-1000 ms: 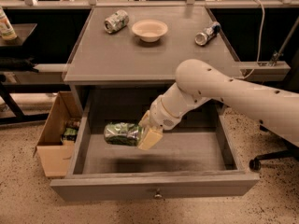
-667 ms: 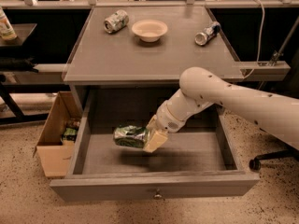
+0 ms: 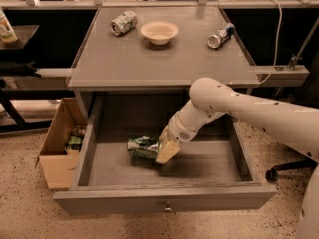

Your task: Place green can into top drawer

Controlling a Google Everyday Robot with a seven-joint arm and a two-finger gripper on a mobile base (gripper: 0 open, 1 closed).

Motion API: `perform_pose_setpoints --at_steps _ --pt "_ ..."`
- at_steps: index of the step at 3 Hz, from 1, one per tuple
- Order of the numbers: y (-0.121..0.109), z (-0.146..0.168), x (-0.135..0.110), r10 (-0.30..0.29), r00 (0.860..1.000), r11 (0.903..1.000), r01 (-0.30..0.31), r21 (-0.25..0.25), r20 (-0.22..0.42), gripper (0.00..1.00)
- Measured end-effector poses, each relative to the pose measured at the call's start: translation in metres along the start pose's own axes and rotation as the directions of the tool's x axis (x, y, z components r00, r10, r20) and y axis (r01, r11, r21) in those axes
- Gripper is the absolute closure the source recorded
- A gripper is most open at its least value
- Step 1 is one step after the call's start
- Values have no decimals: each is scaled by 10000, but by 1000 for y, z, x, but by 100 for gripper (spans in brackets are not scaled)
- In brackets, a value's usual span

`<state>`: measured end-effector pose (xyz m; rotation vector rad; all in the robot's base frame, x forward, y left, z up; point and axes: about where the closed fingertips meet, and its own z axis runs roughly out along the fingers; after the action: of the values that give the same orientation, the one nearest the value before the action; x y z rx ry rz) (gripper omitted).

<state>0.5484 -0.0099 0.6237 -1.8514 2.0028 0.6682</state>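
Observation:
The green can [image 3: 140, 147] lies on its side inside the open top drawer [image 3: 164, 197], on the drawer floor left of the middle. My gripper [image 3: 162, 151] reaches down into the drawer from the right and is shut on the can's right end. One tan finger [image 3: 167, 152] shows in front of the can; the other is hidden behind it. The white arm [image 3: 234, 106] stretches in from the right over the drawer.
On the cabinet top [image 3: 164, 59] lie a silvery-white can [image 3: 123, 22], a cream bowl [image 3: 159, 32] and a slim silver and blue can [image 3: 220, 36]. A brown cardboard box [image 3: 60, 148] with items stands left of the drawer. A chair base [image 3: 279, 172] is at the right.
My gripper with the green can has moved a little to the right and down inside the drawer. The can now rests on or just above the drawer floor.

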Motion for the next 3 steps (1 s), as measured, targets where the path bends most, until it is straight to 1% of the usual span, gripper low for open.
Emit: perform_pose_setpoints --at_steps 1,2,3 --pt "0 3 4 69 9992 9997 -61 226 -389 100" --pt "1 2 4 67 9959 9991 -28 431 -902 82" --pt "3 0 -1 35 9925 9986 30 533 -1224 59"
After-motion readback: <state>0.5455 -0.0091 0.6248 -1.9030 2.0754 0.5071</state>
